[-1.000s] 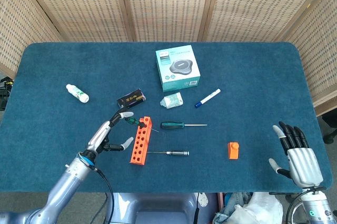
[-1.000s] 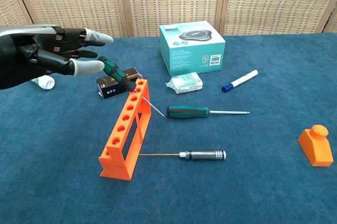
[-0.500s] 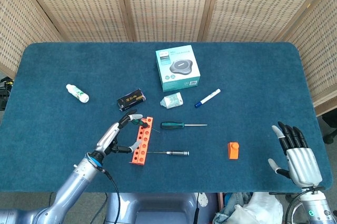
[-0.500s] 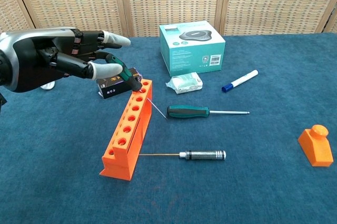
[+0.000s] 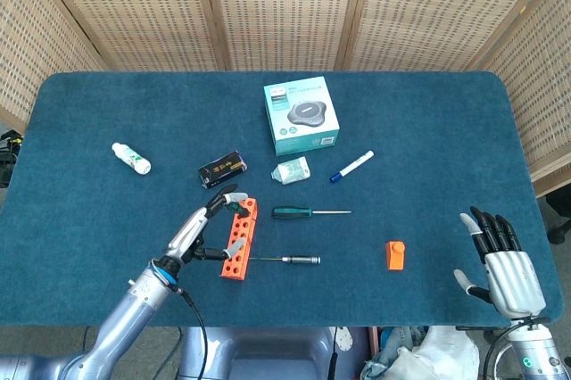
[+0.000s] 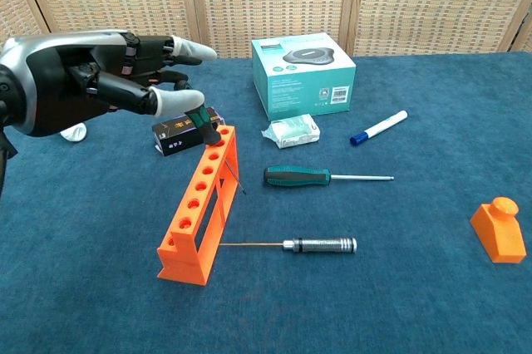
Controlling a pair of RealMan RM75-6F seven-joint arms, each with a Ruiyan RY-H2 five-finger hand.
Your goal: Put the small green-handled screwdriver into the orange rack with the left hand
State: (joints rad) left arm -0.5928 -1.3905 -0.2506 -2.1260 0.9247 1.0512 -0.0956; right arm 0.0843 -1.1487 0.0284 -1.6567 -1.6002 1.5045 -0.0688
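Wicker screens back a blue table. The left hand (image 6: 100, 80) pinches the screwdriver (image 6: 205, 128), tilted, at the rack's (image 6: 199, 204) far end hole. Stand it upright before releasing. Right hand (image 5: 504, 264) rests open near the front right corner.

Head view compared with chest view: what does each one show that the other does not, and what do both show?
Only the head view shows the right hand, open near the table's front edge, and the whole white bottle.

Only the chest view shows the screwdriver's thin shaft slanting down beside the rack's top end.

Both show the left hand holding the small green-handled screwdriver at the orange rack, plus the teal box.
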